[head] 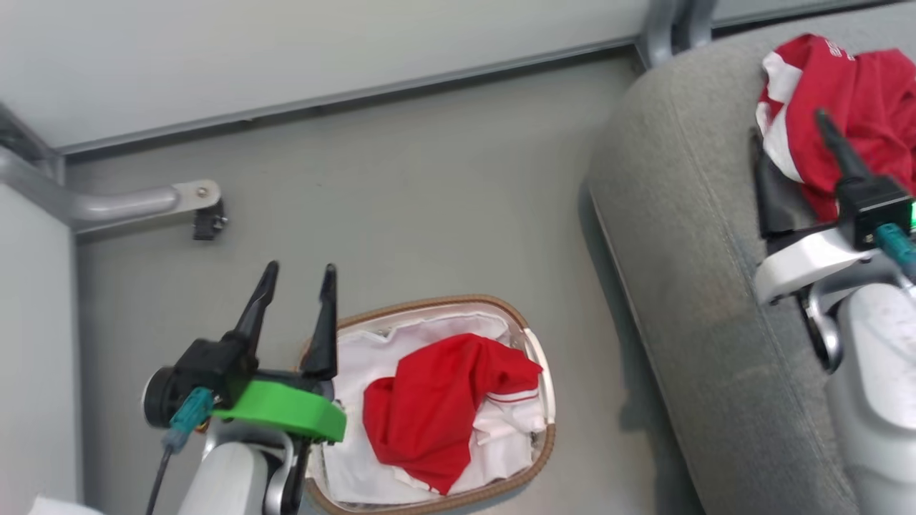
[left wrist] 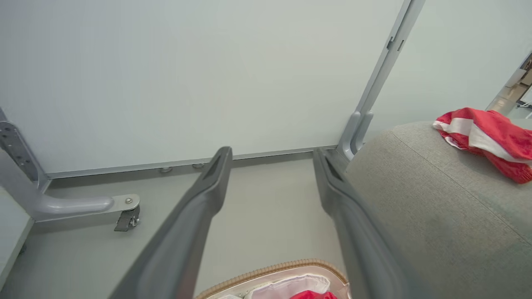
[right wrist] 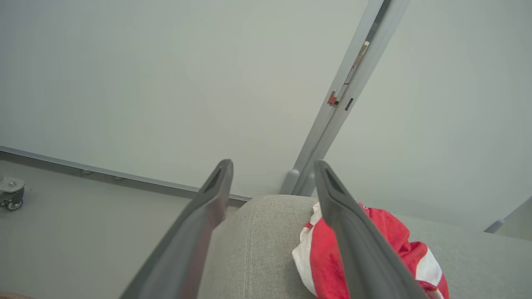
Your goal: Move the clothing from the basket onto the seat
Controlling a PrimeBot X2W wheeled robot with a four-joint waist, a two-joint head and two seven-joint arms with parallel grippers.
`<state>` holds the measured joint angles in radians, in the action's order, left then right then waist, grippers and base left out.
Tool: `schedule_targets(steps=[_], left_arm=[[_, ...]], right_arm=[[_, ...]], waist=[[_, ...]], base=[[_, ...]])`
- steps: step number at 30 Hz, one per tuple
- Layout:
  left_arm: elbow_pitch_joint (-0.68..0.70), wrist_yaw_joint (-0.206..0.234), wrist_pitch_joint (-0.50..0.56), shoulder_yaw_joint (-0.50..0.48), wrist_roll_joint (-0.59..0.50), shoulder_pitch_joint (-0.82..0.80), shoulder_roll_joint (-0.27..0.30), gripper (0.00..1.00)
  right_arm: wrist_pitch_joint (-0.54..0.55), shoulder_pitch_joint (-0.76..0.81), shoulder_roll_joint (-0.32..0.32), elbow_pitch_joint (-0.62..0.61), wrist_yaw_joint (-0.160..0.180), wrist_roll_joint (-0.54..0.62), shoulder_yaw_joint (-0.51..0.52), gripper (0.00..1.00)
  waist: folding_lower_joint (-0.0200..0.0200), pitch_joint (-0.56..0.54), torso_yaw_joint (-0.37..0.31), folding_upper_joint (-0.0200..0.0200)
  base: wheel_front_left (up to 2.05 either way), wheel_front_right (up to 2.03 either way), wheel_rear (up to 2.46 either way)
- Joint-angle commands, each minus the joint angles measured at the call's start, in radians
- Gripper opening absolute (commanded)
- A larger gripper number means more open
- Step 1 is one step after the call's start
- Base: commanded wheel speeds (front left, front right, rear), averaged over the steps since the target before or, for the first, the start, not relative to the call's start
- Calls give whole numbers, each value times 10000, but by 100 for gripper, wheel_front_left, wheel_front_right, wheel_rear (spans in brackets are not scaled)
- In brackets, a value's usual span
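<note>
The white basket [head: 438,301] with a brown woven rim stands on the floor, holding a crumpled red garment [head: 436,408] on its white liner. My left gripper [head: 299,275] hovers open over the basket's left end, nothing between its fingers; the left wrist view has the rim [left wrist: 270,270] under those fingers [left wrist: 208,187]. The grey seat [head: 680,250] lies to the right. A second red and white garment [head: 859,93] rests on the seat. My right gripper [head: 787,132] is open just above it, one finger [right wrist: 353,249] crossing the garment [right wrist: 324,253].
A grey metal leg with a small caster [head: 207,218] juts from the left wall panel. An upright post [head: 665,28] stands behind the seat's corner. Bare grey floor [head: 429,179] separates basket, wall and seat.
</note>
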<state>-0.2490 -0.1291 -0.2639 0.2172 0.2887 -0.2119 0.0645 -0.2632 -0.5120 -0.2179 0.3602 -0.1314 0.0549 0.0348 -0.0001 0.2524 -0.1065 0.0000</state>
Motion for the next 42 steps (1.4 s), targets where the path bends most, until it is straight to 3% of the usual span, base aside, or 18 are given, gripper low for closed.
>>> schedule_targets(steps=[1, 10, 15, 24, 42], left_arm=[[40, -25, -8, -241, 7, 309, -33, 100], [102, -25, -8, -1455, 23, 1327, -118, 100], [0, -25, -9, -1757, -4, 1836, -138, 100], [-142, -25, -9, -1783, 164, 2414, -141, 100], [-304, -26, -9, -1626, 209, 2334, -137, 100]], right_arm=[[-24, 291, 154, -78, 14, -91, -119, 100], [-24, 1545, 1337, -397, 14, -656, -133, 100], [-24, 2501, 1622, -461, 14, -916, 18, 100], [-24, 3637, 1651, -369, 14, -1844, -376, 100], [-24, 3782, 1659, -456, 14, -1910, -290, 100]], waist=[[1, -693, 692, 0], [1, -1383, 1344, 0], [1, -1763, 1570, 0], [1, -2108, 1622, 0], [1, -2130, 1453, 0]], base=[[0, 0, 0], [0, 0, 0], [0, 0, 0], [0, 0, 0], [0, 0, 0]])
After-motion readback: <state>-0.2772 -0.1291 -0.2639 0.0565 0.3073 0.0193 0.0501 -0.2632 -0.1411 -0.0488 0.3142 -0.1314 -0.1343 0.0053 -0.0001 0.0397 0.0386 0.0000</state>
